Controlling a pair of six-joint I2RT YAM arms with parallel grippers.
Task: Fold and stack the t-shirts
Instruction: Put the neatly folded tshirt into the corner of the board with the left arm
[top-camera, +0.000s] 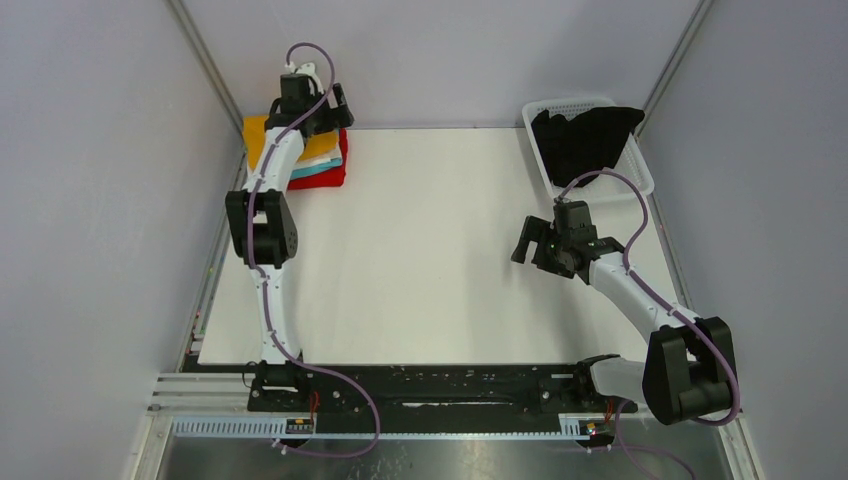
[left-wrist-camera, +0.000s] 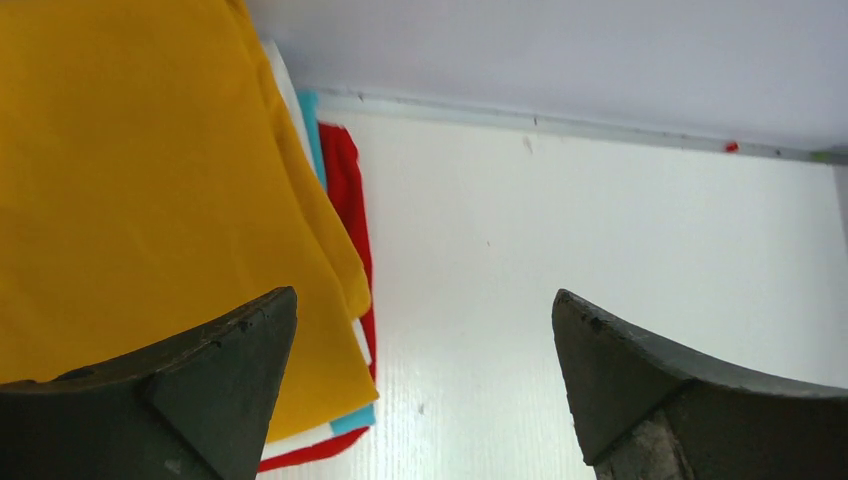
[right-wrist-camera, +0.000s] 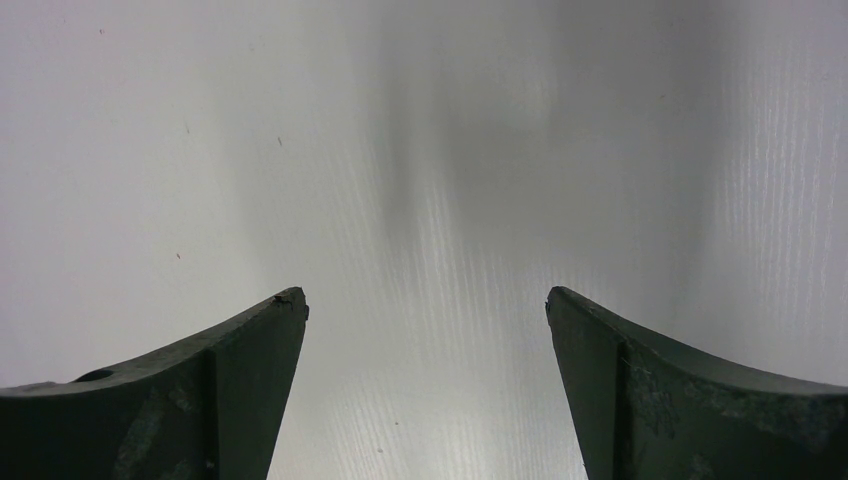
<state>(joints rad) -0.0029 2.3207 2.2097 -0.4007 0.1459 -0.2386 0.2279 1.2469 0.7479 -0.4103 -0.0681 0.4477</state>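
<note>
"Looking at the far left corner, what worries you?" asks the first.

"The pile. The mustard-orange shirt (left-wrist-camera: 130, 180) lies on top. The edges of the white shirt (left-wrist-camera: 283, 85), the teal shirt (left-wrist-camera: 314, 140) and the red shirt (left-wrist-camera: 348, 200) show under it, each a little shifted. The left hand (left-wrist-camera: 423, 300) hangs over the pile's right edge with its fingers wide apart and nothing between them. One finger is above the mustard cloth. If the arm moves sideways while it is low, I think this finger can catch the soft cotton and pull the top layer out of line."

"And the black shirt (top-camera: 585, 140)?"

"It is crumpled in the basket (top-camera: 565, 103) at the far right, not folded, so I judge it is the last one to do. The right hand (right-wrist-camera: 425, 295) is near the basket, over the bare tabletop (top-camera: 430, 250), also spread wide and empty. The cloth seems to reach over the basket's far corner. A pull from one side could drag or tip the light basket together with the shirt."

"Anything more?"

"A pinch into the middle of the heap may lift it twisted, and then it is hard to spread flat. Also, bringing it to the pile could push the four shirts out of line."
</note>
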